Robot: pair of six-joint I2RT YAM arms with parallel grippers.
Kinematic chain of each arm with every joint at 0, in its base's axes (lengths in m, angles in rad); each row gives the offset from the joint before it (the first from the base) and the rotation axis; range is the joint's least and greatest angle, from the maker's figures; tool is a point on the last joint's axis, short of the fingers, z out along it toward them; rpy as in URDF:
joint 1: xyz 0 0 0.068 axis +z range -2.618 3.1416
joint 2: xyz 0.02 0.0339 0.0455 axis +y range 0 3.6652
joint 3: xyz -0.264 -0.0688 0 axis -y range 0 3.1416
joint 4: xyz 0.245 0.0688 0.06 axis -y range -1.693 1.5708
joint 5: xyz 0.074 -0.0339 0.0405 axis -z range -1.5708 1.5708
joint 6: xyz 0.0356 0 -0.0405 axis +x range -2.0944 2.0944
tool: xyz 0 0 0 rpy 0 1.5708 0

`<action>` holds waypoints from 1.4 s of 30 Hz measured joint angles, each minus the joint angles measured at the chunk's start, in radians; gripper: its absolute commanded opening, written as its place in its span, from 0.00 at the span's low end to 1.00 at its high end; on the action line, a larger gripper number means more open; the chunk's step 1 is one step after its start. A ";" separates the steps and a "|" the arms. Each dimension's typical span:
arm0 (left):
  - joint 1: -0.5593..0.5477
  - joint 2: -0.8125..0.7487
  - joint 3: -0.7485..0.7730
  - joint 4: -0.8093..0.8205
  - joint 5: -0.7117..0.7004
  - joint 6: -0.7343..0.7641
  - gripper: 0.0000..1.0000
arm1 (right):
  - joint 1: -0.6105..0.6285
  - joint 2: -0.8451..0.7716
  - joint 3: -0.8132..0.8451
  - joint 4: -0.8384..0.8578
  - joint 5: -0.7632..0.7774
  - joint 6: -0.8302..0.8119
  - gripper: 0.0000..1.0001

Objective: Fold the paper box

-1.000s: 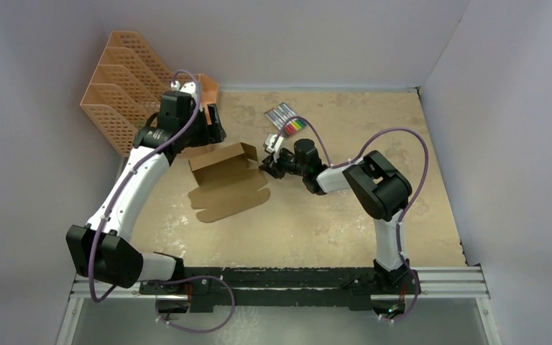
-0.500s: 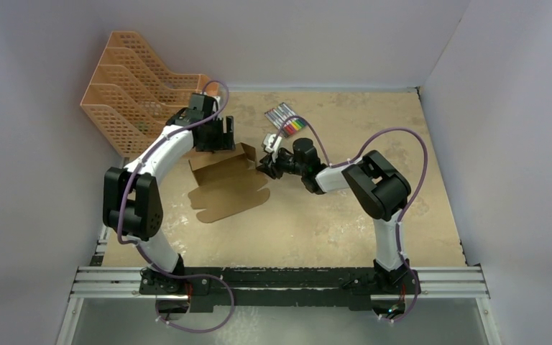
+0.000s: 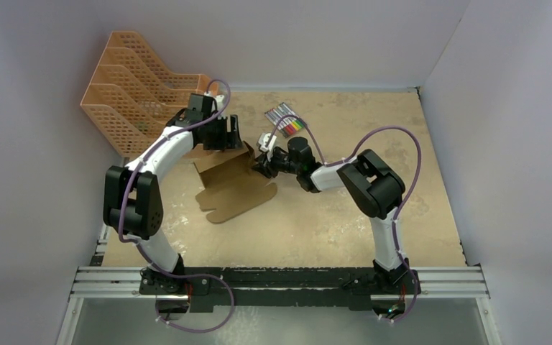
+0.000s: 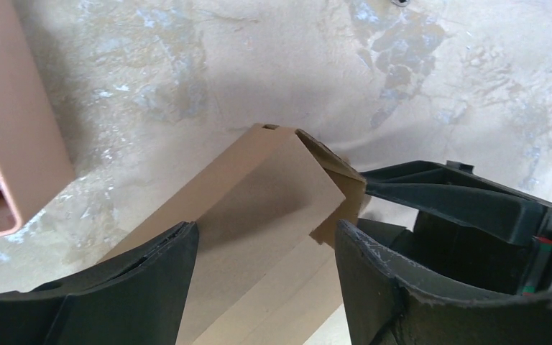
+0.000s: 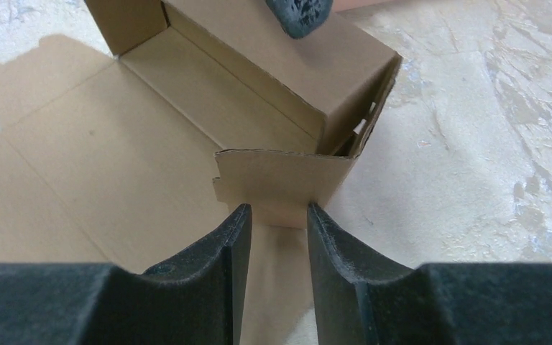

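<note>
Left gripper (image 4: 266, 237) hangs with jaws wide apart over the raised back wall of the paper box (image 4: 259, 187). Right gripper (image 5: 273, 215), jaws narrowly apart, meets the box's upright side flap. The box's front panel lies flat.

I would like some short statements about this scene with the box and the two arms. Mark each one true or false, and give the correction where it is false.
1. The paper box lies completely flat. False: its back wall and a side flap stand up.
2. The orange mesh rack stands in the far left corner of the table. True.
3. The right gripper holds a marker. False: it is at the box's side flap with its jaws apart, and the markers lie farther back on the table.
4. The left gripper is open, over the box's back wall. True.
</note>
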 measured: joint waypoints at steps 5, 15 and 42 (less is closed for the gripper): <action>0.001 -0.009 -0.022 0.024 0.069 -0.006 0.68 | 0.013 0.000 0.000 0.001 0.011 0.005 0.38; -0.016 -0.029 -0.055 0.025 0.165 -0.013 0.66 | 0.024 0.000 -0.003 0.024 0.092 0.015 0.38; -0.027 -0.137 -0.103 0.046 -0.026 -0.087 0.69 | 0.027 0.026 -0.045 0.112 0.102 0.085 0.22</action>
